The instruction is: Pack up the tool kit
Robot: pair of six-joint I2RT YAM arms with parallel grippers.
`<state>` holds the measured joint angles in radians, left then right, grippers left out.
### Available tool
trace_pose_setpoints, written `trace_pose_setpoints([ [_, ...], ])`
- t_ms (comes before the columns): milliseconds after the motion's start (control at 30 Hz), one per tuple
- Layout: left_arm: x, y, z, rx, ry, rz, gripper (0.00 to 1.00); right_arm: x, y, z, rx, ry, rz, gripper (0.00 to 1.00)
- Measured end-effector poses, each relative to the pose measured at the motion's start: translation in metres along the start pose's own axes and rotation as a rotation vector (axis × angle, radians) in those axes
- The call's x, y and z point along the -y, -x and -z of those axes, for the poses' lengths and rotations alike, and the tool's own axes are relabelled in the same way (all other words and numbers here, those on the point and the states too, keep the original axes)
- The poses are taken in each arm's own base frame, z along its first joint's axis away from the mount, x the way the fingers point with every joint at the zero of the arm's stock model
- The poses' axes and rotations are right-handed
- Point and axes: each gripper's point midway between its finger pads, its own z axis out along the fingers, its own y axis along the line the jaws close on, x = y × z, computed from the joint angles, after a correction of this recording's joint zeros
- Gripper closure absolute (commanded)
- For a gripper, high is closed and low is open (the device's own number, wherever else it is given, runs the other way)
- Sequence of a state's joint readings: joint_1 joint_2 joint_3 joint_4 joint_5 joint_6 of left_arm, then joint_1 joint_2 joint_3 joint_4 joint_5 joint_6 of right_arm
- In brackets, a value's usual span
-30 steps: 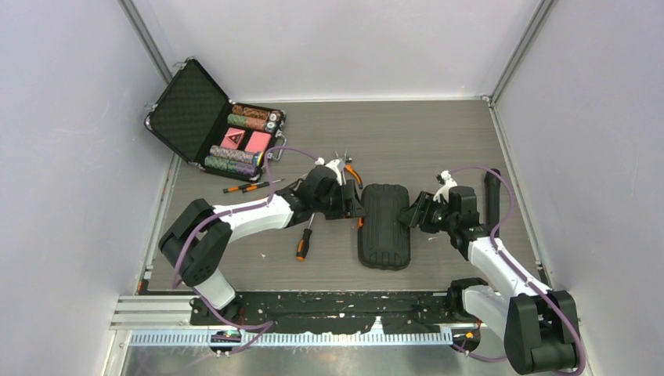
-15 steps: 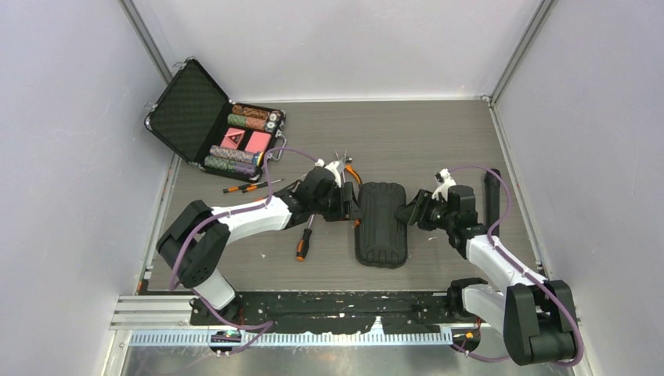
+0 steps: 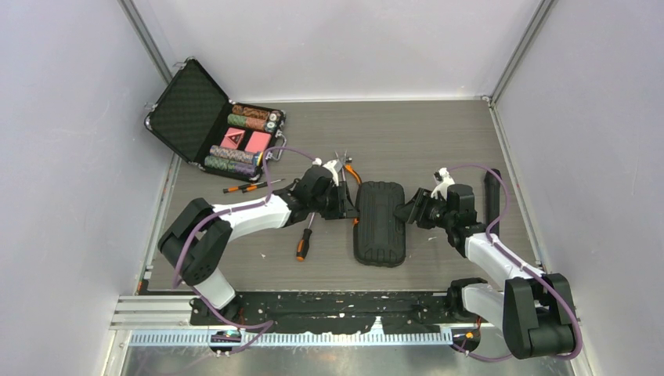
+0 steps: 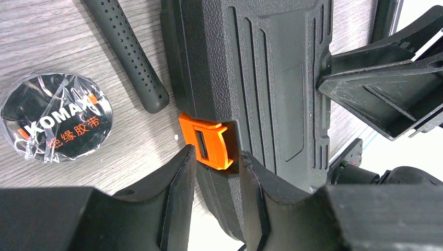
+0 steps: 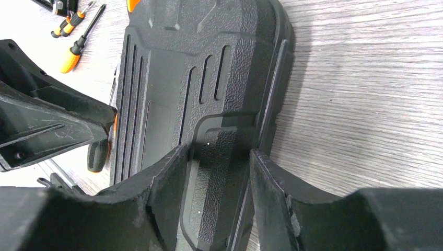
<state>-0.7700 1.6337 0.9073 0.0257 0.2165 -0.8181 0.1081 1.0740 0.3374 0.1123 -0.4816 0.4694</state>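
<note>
Left gripper point(image 4: 217, 158) sits at the left long edge of the tool kit point(image 3: 380, 223), its two fingers point(image 4: 177, 193) a narrow way apart with the orange latch point(image 4: 207, 141) between their tips. Whether they actually pinch the latch cannot be told. The right gripper point(image 5: 217, 157) meets the case from the opposite long edge. Its fingers point(image 5: 264, 183) are spread to either side of a raised moulded block on the lid, and a firm hold cannot be told there either.

The tool kit lies shut and flat on the table point(image 3: 438, 141), ribbed lid up, between the two grippers and roughly mid-table. Nearer the arm bases, left of the case, a screwdriver point(image 3: 302, 243) with an orange-and-black handle lies loose on the wood.

In the left wrist view, a roll of tape point(image 4: 55, 117) in clear wrap sits near the latch side. A dimpled black handle point(image 4: 130, 57) lies just beside the case's edge.

Farther out, pliers point(image 3: 351, 172) with an orange grip show past the left wrist, and two small screwdrivers point(image 3: 247, 186) lie left of them. A black bar point(image 3: 491, 196) lies near the right edge. At the far left corner a briefcase point(image 3: 211, 125) stands open, with chips and red cards inside.
</note>
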Motion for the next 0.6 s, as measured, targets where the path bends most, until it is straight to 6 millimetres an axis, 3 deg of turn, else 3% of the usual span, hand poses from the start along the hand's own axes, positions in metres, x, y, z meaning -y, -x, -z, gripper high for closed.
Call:
trace_pose_setpoints([
  [467, -0.0094, -0.0069, -0.0080, -0.031, 0.017, -0.004, 0.69, 0.0003, 0.0018, -0.0032, 0.014, 0.014, 0.005, 0.48],
  [600, -0.0092, -0.0070, -0.0080, -0.031, 0.017, -0.003, 0.75, 0.0010, 0.0012, -0.0038, 0.012, 0.014, 0.001, 0.50],
])
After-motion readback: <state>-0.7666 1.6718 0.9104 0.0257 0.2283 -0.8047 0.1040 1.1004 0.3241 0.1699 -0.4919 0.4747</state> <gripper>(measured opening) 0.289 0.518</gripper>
